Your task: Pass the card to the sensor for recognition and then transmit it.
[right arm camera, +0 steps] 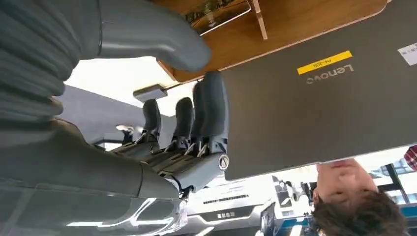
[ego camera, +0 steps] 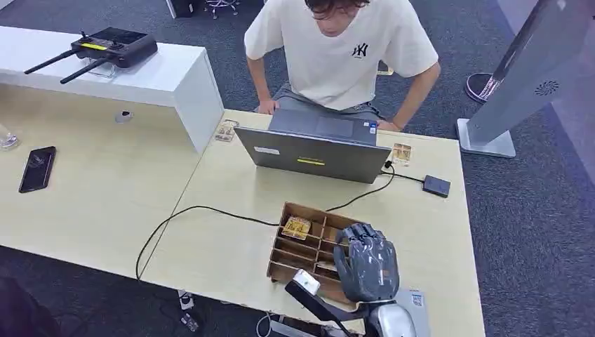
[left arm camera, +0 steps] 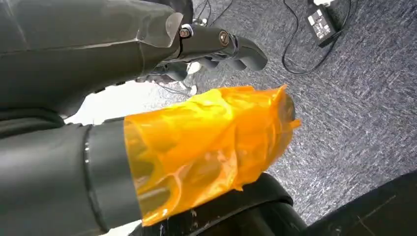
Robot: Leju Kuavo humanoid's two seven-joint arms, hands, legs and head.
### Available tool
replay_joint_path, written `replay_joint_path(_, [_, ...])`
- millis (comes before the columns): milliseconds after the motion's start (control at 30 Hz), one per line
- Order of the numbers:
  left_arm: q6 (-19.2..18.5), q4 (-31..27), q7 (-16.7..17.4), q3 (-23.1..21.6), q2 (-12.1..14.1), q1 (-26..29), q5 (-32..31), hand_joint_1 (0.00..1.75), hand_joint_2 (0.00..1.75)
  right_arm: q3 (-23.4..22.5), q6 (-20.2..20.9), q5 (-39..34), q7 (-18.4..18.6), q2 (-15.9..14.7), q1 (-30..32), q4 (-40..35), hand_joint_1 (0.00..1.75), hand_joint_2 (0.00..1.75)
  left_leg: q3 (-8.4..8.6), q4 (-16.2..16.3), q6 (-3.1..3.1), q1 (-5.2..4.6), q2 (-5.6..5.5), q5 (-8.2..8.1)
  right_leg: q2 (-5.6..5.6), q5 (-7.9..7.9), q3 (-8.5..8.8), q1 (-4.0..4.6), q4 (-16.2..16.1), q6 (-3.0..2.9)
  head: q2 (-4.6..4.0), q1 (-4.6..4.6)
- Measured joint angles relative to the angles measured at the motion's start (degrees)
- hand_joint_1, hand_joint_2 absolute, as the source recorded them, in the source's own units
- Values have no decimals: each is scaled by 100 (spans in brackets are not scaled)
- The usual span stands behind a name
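Observation:
A wooden divided box (ego camera: pixel 286 258) stands at the table's near edge, with a yellow-patterned card (ego camera: pixel 297 227) lying in a far-left compartment. My right hand (ego camera: pixel 366 262) hovers over the box's right side, palm down, fingers spread and holding nothing. The right wrist view has its fingers (right arm camera: pixel 209 115) bent, the thumb (right arm camera: pixel 157 34) apart, and a card (right arm camera: pixel 216 12) in the box beyond. A small black sensor (ego camera: pixel 436 185) lies on the table to the right of the laptop, joined to it by a cable. My left hand (left arm camera: pixel 147 98) hangs over the carpet, its thumb wrapped in orange film, gripping nothing.
A grey laptop (ego camera: pixel 316 151) stands open mid-table with a person (ego camera: pixel 344 49) seated behind it. Two more cards (ego camera: pixel 226 131) (ego camera: pixel 401 153) lie beside the laptop. A black cable (ego camera: pixel 189 210) crosses the table. A phone (ego camera: pixel 37 168) and a white counter (ego camera: pixel 161 77) are at the left.

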Motion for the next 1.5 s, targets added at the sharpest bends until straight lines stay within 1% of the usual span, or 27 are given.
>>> replay_joint_path(67, [0,0,7,-2,0,0,0,0,0,0,28,13,11,0,-15,35,103,175,0,0,0,0,0,0,0,0,0,0,0,0,0,0])
replay_joint_path(200, [-15,0,13,-15,0,-1,0,0,0,0,85,57,57,7,-63,116,101,175,0,0,0,0,0,0,0,0,0,0,0,0,0,0])
replay_joint_path(267, [-15,0,13,-17,0,-1,0,0,0,0,112,66,66,22,-88,158,87,175,0,0,0,0,0,0,0,0,0,0,0,0,0,2])
replay_joint_path(333, [-15,0,15,-24,-2,-1,2,0,0,0,138,66,66,42,-108,210,80,175,0,0,0,0,0,0,0,0,0,0,0,0,0,0])
replay_joint_path(400, [-15,0,15,-28,-2,-1,2,0,0,0,160,66,66,52,-126,251,82,175,0,0,0,0,0,0,0,0,0,0,0,0,0,2])
replay_joint_path(467, [-15,0,15,-28,-2,-1,4,0,0,0,173,66,66,59,-141,284,89,175,0,0,0,0,0,0,0,0,0,0,0,0,0,2])
replay_joint_path(567, [-61,0,5,-31,0,-2,20,0,0,0,201,72,107,90,-161,328,91,175,0,0,0,0,0,0,0,0,0,0,0,0,0,0])
replay_joint_path(700, [-168,0,-162,-31,48,0,61,0,0,0,284,81,118,120,-212,383,94,175,0,0,0,0,0,0,0,0,0,0,0,0,0,2])
replay_joint_path(800, [-186,-2,-190,-31,79,0,70,0,0,0,300,83,129,144,-231,426,106,175,0,0,0,0,0,0,0,0,0,0,0,0,0,0])
replay_joint_path(867, [-188,-2,-197,-31,85,2,72,0,0,0,321,83,136,149,-239,452,106,175,-1,0,0,0,0,0,0,0,0,0,0,0,0,0])
replay_joint_path(933, [-188,-2,-197,-31,94,2,74,0,0,0,365,83,151,151,-241,483,101,175,-1,0,0,0,0,0,0,0,0,0,0,0,0,2])
replay_joint_path(967, [-188,-2,-194,-31,96,2,76,0,0,0,372,83,155,153,-244,501,108,175,-1,0,0,0,0,0,0,0,0,0,0,0,0,2])
replay_joint_path(1033, [-188,-2,-194,-31,101,4,79,0,0,0,385,83,188,168,-253,542,108,175,-1,0,0,0,0,0,0,0,0,0,0,0,0,2])
replay_joint_path(1067, [-188,-2,-194,-31,101,4,79,0,0,0,385,83,188,170,-254,544,112,175,-1,0,0,0,0,0,0,0,0,0,0,0,0,0])
replay_joint_path(1167, [-188,-2,-194,-31,101,4,79,0,0,0,385,83,188,171,-255,544,112,175,-1,0,0,0,0,0,0,0,0,0,0,0,0,0])
replay_joint_path(1200, [-188,-2,-194,-31,101,4,79,0,0,0,387,83,192,177,-257,553,108,175,-1,0,0,0,0,0,0,0,0,0,0,0,0,0])
replay_joint_path(1267, [-188,-2,-194,-31,101,5,81,0,0,0,407,83,212,190,-282,619,110,175,-1,0,0,0,0,0,0,0,0,0,0,0,0,0])
replay_joint_path(1300, [-190,-2,-194,-31,101,5,88,0,0,0,444,83,216,197,-298,662,106,175,-1,0,0,0,0,0,0,0,0,0,0,0,0,0])
replay_joint_path(1500, [-190,-2,-194,-31,101,6,107,0,0,0,483,88,243,223,-312,745,108,175,-1,0,0,0,0,0,0,0,0,0,0,0,0,0])
